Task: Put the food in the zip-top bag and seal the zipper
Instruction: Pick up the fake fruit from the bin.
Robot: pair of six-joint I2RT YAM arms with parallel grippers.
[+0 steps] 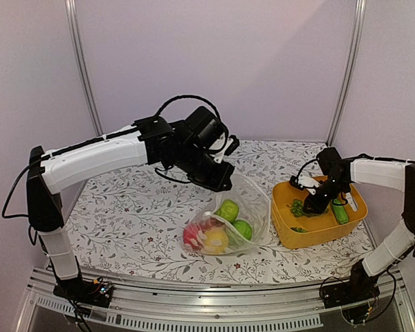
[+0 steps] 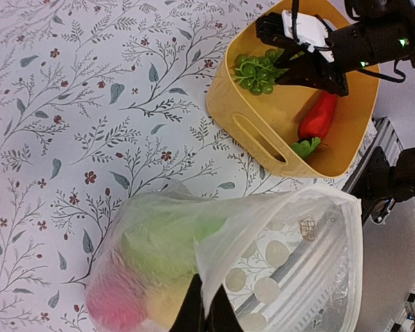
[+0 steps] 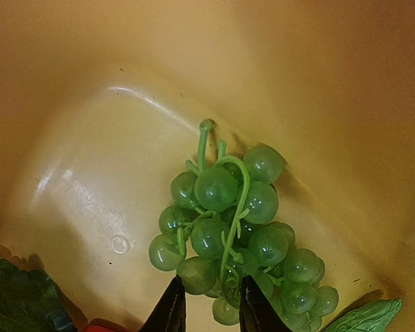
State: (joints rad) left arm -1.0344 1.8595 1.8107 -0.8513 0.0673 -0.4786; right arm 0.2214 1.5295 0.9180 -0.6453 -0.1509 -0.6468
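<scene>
A: Right claw (image 3: 209, 308) status?
B: Down in the tub (image 3: 90, 104), fingers (image 3: 169, 308) on either side of the near end of the grapes (image 3: 225, 221). A grape or two sit in the gap. I can't tell from my feed whether it's pinching or only straddling. The grapes lie flat on the tub floor.
A: Left?
B: Left claw (image 2: 204, 315) is clenched on the bag (image 2: 283, 256) rim, holding the mouth up and open. The bag bottom rests on the surface (image 2: 76, 104), just beside the tub. Green, yellow and red balls (image 1: 228, 209) are inside.
A: What's left in the tub?
B: Grapes, a red pepper, a cucumber, some leaf. I'd call it mid-task, with the grapes the step in hand.
A: How do you take them?
B: My call: the near end is loose single grapes, so a grip there could slip. I'd go deeper so the pads close across the stem mid-bunch, and close slowly. Lift straight up to clear the tub wall before swinging over. Release only once well inside the mouth. The film is soft, and a nudge on the rim could pull it out of the left claw.
A: Left arm?
B: I'd hold it fixed, mouth as is.
</scene>
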